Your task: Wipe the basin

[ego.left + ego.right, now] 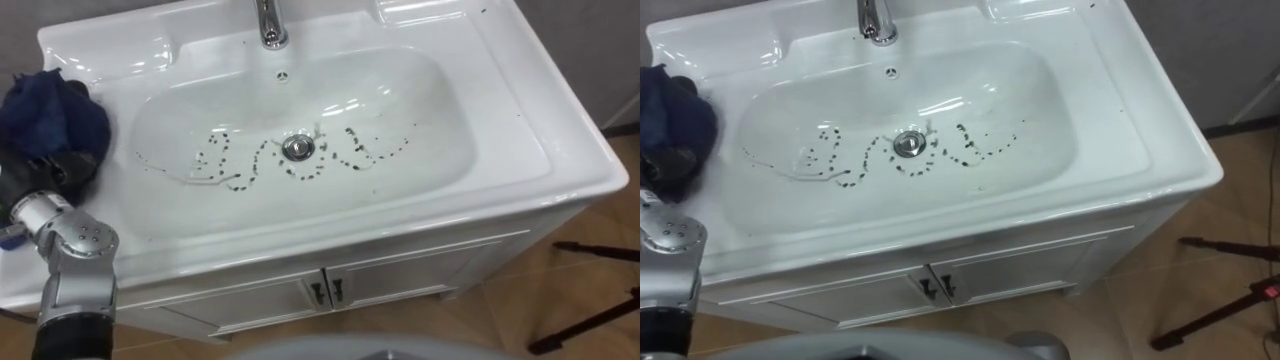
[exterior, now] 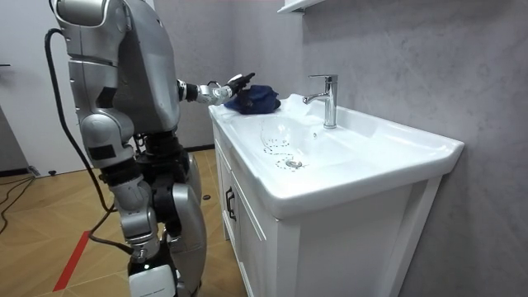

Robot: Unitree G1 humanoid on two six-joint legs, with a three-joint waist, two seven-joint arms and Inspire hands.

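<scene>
Robot's standing at the basin (image 1: 500,90), left hand (image 1: 48,168) on the dark blue cloth (image 1: 55,115) bunched on the left rim. Can't tell if it's actually gripping it. Dark squiggles (image 1: 250,172) surround the drain (image 1: 297,148).

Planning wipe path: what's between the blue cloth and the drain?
Left eye view: past the crumpled dark blue cloth, bare white ceramic basin wall, then a trail of dark specks reaching the round metal drain.

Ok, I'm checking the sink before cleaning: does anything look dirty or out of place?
Yes. Wavy trails of dark specks cross the white basin floor either side of the drain. A blue cloth lies bunched on the left rim, the left robot hand at it.
</scene>
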